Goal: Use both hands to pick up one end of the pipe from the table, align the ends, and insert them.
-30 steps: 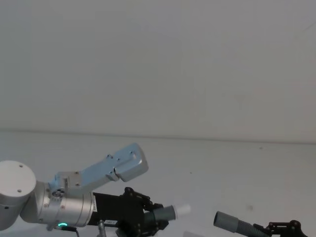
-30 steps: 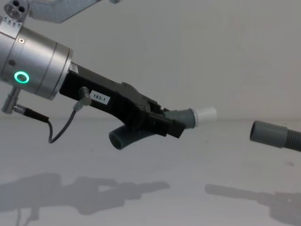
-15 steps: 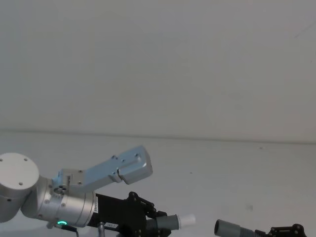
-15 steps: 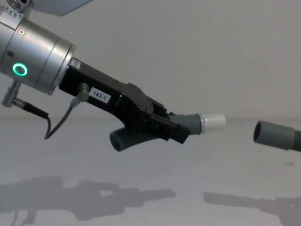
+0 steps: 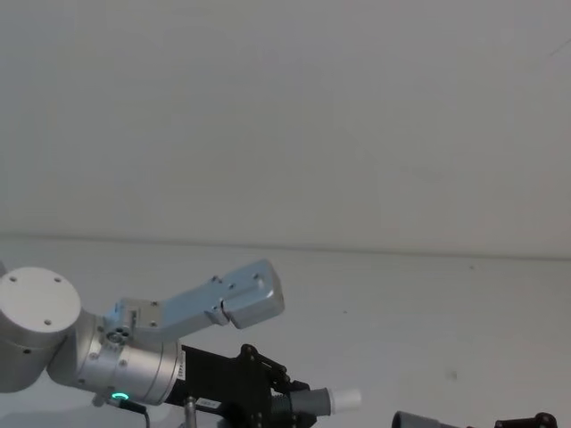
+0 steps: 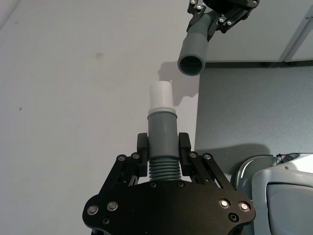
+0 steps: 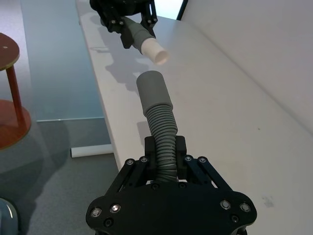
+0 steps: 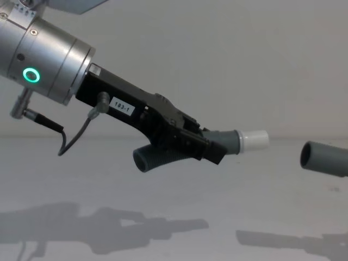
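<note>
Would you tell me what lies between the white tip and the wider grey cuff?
Nothing: the chest view shows a bare gap between the white tip and the wider grey cuff, above the table.

Left of the tipped end (image 8: pixel 253 140), clamped around its pipe piece (image 8: pixel 157 157) above the table (image 8: pixel 244 206): the left gripper (image 6: pixel 163 147). Right of the tipped end, near but apart, mouth facing it: the hollow cuff (image 8: pixel 323 157). Farther right, gripping the ribbed hose (image 7: pixel 164 127): the right gripper (image 7: pixel 166 147).
</note>
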